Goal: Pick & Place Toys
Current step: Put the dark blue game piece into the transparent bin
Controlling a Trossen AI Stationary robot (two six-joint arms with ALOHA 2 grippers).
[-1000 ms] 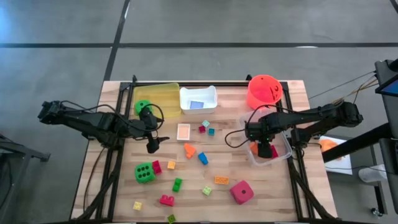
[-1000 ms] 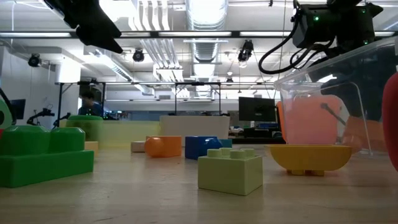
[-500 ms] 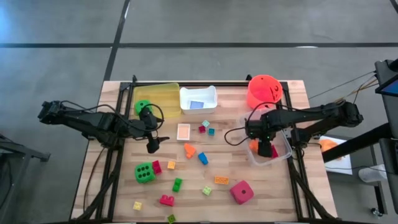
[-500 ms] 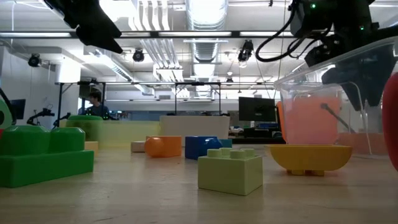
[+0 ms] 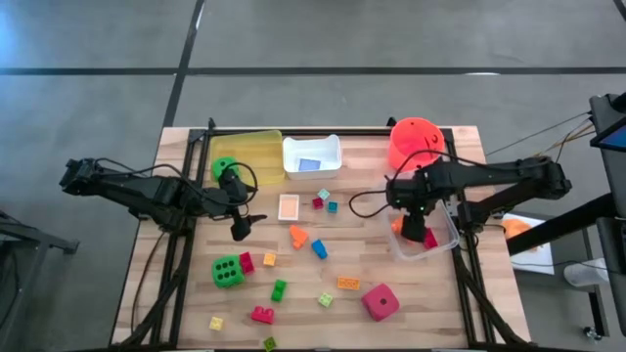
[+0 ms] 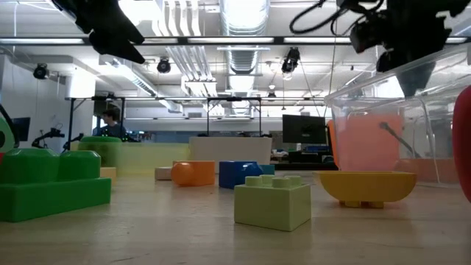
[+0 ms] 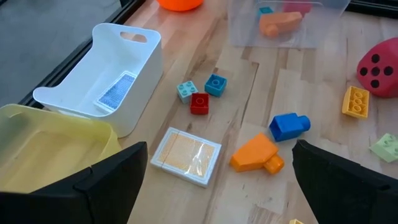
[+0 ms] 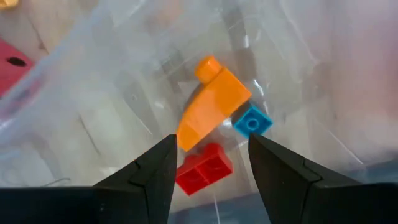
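Observation:
My right gripper [image 8: 211, 149] hangs open above the clear tray [image 5: 439, 247], fingers pointing down, with nothing between them. Under it, on the tray's floor, lie an orange brick [image 8: 214, 106], a red brick [image 8: 202, 169] and a small blue brick [image 8: 252, 122]. My left gripper [image 5: 240, 227] stands open over the table's left middle, slanting down, just short of a flat card [image 7: 186, 155]. Small bricks, a green die [image 5: 228, 271] and a pink-red die [image 5: 380, 301] lie scattered on the table. Another green die [image 5: 224, 166] rests at the yellow tray.
The orange-red bucket [image 5: 416, 143] stands at the far right, just beyond the clear tray. The yellow tray [image 5: 249, 147] and the white tray [image 5: 323, 149], with a blue card [image 5: 310, 165] in it, sit along the far edge. An orange brick [image 5: 297, 236] and a blue brick [image 5: 319, 248] lie mid-table.
My right gripper has risen straight up out of the clear tray and rolled a little about its own axis; its fingers stay the same distance apart. The bricks stay on the tray's floor.

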